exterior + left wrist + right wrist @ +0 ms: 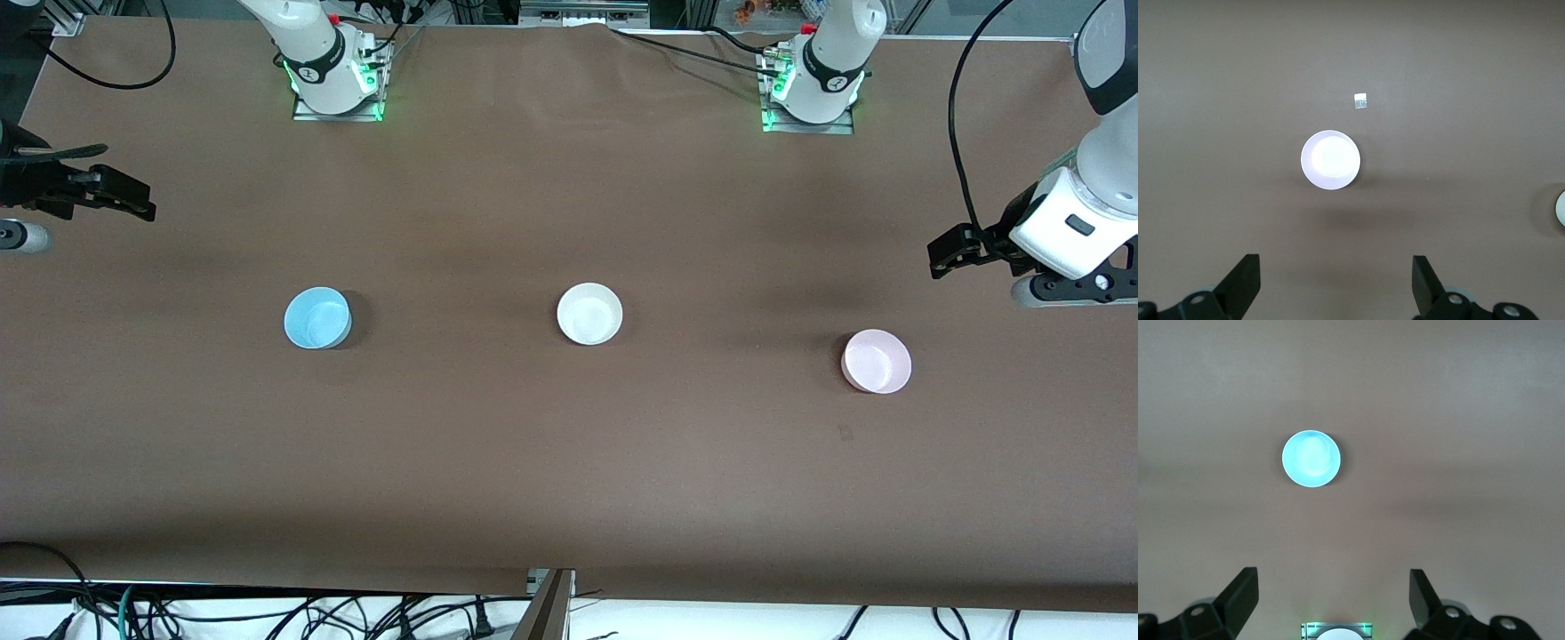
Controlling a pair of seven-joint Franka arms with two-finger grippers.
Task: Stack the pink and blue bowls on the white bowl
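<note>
Three small bowls stand apart in a row on the brown table. The white bowl (589, 313) is in the middle, and its edge (1561, 210) shows in the left wrist view. The blue bowl (317, 317) (1311, 459) stands toward the right arm's end. The pink bowl (877, 360) (1330, 160) stands toward the left arm's end, slightly nearer the front camera. My left gripper (944, 253) (1336, 267) hangs open and empty high over the table's end past the pink bowl. My right gripper (120, 191) (1333, 583) hangs open and empty over the other end, past the blue bowl.
A small pale scrap (1361, 101) lies on the cloth near the pink bowl. The right arm's base (336, 76) (1336, 631) and the left arm's base (811, 84) stand along the table's back edge. Cables (267, 613) hang below the front edge.
</note>
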